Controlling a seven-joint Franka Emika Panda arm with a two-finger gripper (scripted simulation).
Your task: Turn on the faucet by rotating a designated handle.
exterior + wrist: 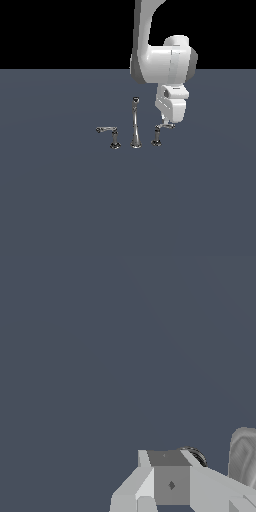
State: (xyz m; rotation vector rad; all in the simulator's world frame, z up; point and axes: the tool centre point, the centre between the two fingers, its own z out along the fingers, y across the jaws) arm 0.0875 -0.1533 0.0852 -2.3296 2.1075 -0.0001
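- Bench [60, 200]: a flat, dark grey-blue surface fills the lower part of the exterior view, bare in the foreground.
- Faucet [135, 122]: a small chrome three-piece set stands on the bench near the middle of the exterior view, its three bases in a rough row.
- Twin handle [111, 134]: it stands on the exterior view's left of the set, on a short post with a round base. Its lever runs roughly level toward the exterior view's left.
- Spout [135, 125]: a tall, thin column with a small round head, upright between the two handles and apart from both.
- Designated handle [160, 133]: it stands on the exterior view's right of the spout, on a short post with a round base. Its bright lever reaches toward the exterior view's right and ends under the gripper.
- Gripper [168, 122]: it hangs low at the lever end of the designated handle, at or touching it; contact cannot be confirmed at this scale. Whether the jaws are apart or together cannot be told from either view.
- Wrist view: the grey gripper [165, 483] body is in close view, and a dark round rim [196, 455] shows just behind it. What that rim belongs to cannot be told. The rest is bare bench [100, 356], save for a curved grey-white shape at the lower right edge.
- Arm [162, 62]: the white arm descends from the upper edge of the exterior view, behind the faucet, against a black background.
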